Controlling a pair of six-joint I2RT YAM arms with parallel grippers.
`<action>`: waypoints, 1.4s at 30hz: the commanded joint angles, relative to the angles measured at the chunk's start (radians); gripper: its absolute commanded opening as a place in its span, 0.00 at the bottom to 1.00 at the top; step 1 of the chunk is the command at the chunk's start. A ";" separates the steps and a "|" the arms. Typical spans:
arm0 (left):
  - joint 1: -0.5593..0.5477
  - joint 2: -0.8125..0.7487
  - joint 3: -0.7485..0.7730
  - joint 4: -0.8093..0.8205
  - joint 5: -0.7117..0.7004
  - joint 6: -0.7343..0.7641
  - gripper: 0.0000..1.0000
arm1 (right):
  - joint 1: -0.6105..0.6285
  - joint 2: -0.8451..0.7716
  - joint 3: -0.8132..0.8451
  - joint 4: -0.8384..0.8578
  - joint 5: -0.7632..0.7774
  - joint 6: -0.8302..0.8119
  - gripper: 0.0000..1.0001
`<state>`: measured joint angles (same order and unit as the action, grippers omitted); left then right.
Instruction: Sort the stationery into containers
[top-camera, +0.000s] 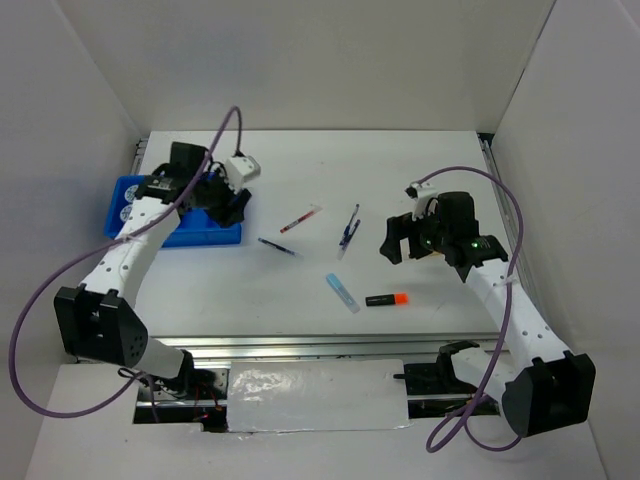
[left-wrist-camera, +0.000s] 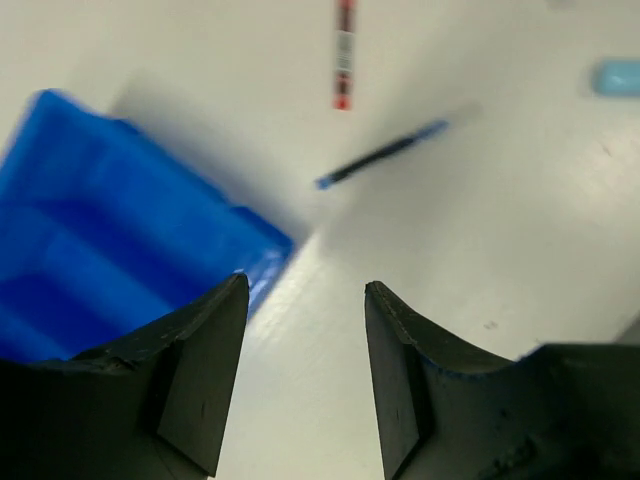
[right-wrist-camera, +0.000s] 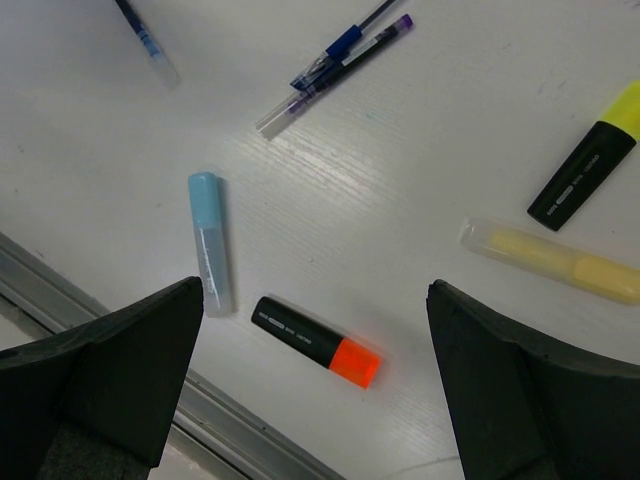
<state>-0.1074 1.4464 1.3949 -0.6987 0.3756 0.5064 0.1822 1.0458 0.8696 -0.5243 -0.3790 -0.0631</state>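
Two robot arms reach over a white table (top-camera: 250, 295) strewn with stationery. The left gripper (left-wrist-camera: 305, 292) hangs at the right end of a bright blue divided tray (left-wrist-camera: 100, 230), which sits at the table's far left. Its jaws stand partly apart with only bare table showing in the gap, and one finger overlaps the tray's corner. The right gripper (right-wrist-camera: 315, 288) hovers over the right side of the table, jaws spread wide and empty. Loose on the table between the arms lie a red pen (top-camera: 300, 219), a blue pen (top-camera: 277, 246) just nearer than it, and a pair of pens (right-wrist-camera: 335, 60), one blue and one purple, side by side and touching. Nearer the front edge are a pale blue bar (right-wrist-camera: 208, 240) and, just beside it, an orange-capped highlighter (right-wrist-camera: 315, 342). The right wrist view also shows a yellow-capped highlighter (right-wrist-camera: 585, 170) and a cream bar (right-wrist-camera: 550, 260) close together. All of these lie on the table outside the tray.
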 joint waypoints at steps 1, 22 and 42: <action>-0.107 -0.007 -0.051 -0.015 0.046 0.072 0.62 | -0.007 -0.026 -0.017 -0.020 0.034 -0.041 0.98; 0.038 -0.162 -0.244 0.309 -0.007 -0.635 0.69 | 0.483 0.310 0.031 0.000 0.222 -0.070 0.89; 0.156 -0.257 -0.332 0.315 -0.044 -0.689 0.69 | 0.608 0.655 0.138 0.038 0.298 -0.018 0.64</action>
<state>0.0387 1.2167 1.0767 -0.4343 0.3267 -0.1642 0.7830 1.6772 0.9714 -0.5106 -0.1066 -0.0959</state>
